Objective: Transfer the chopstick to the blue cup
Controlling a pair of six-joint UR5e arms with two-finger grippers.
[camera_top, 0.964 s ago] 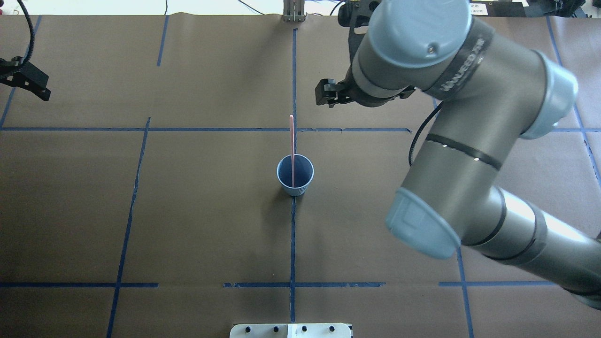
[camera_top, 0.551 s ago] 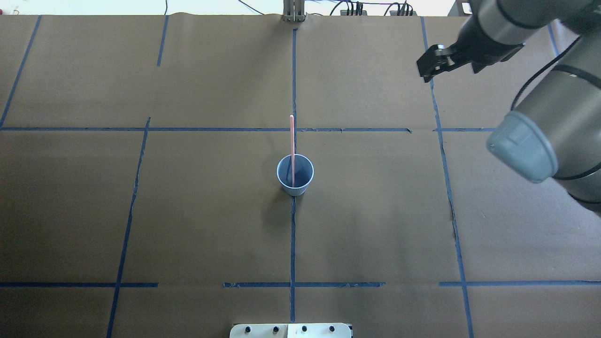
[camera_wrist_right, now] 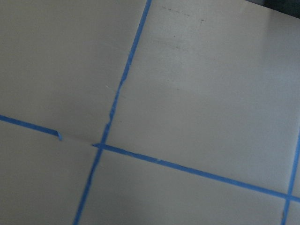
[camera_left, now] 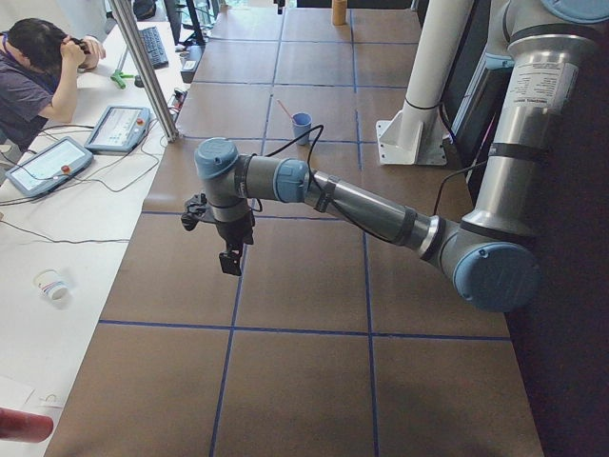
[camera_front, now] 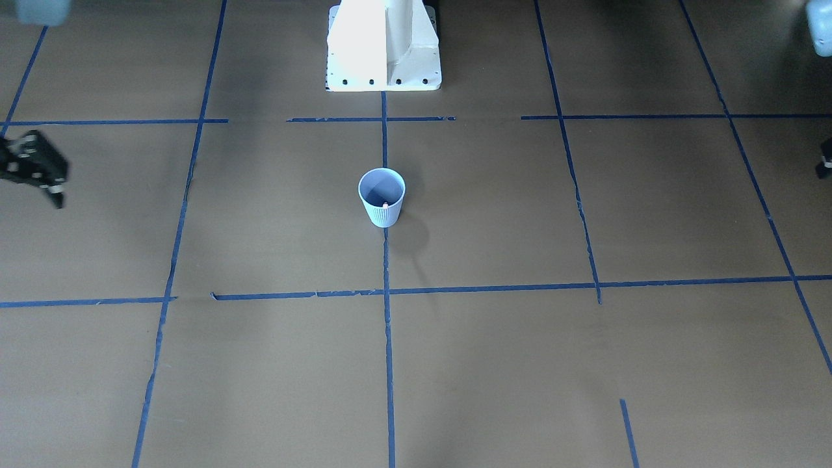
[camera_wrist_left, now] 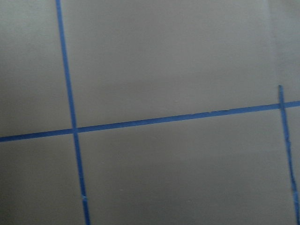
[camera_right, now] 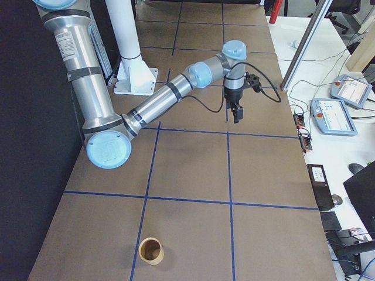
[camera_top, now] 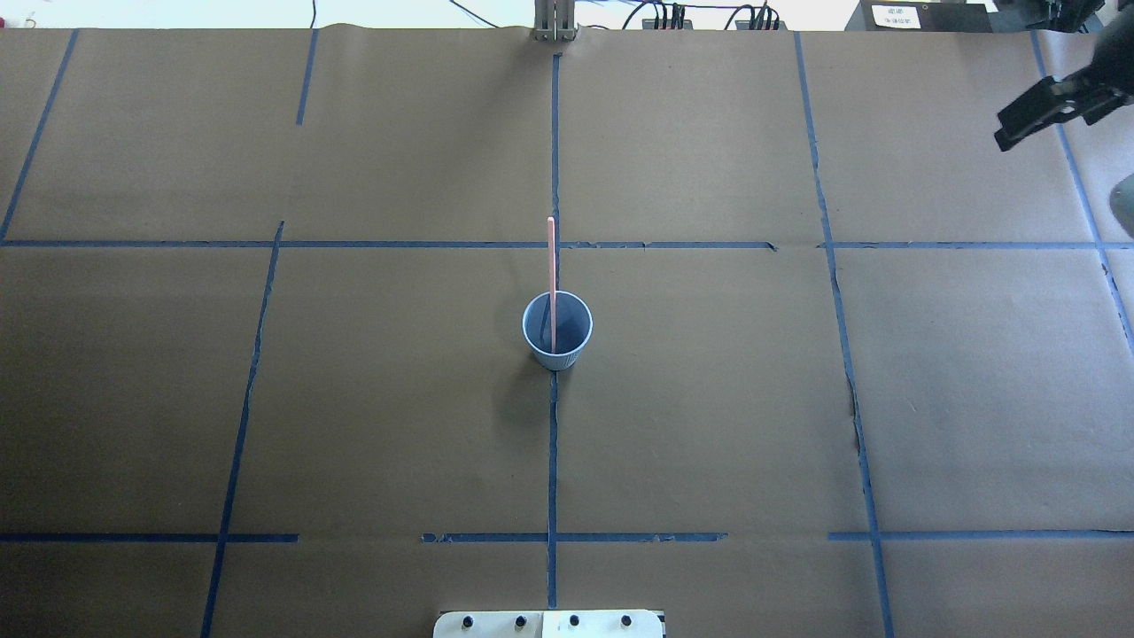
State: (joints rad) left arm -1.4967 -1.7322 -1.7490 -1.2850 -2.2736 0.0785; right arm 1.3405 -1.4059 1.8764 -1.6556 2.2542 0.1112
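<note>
I see the table covered in brown paper (camera_top: 354, 399), marked into squares by strips of blue tape (camera_top: 552, 443). The small ribbed blue plastic cup (camera_top: 557, 330) stands upright at the table's centre, on the middle tape line. The thin pink chopstick (camera_top: 551, 266) stands inside it, its lower end in the cup and its upper part leaning over the rim toward the far edge. My right gripper (camera_top: 1028, 115) hangs over the far right corner, well apart from the cup; I cannot tell whether its fingers are spread or together. My left gripper (camera_left: 228, 252) hovers near the left edge; there too I cannot tell. The white robot pedestal (camera_front: 383, 45) sits at the near edge. Beyond the far edge a seated operator (camera_left: 38, 76) leans on a white desk with grey teach pendants (camera_left: 119, 129). A tan paper cup (camera_right: 152, 250) stands near the right edge.
</note>
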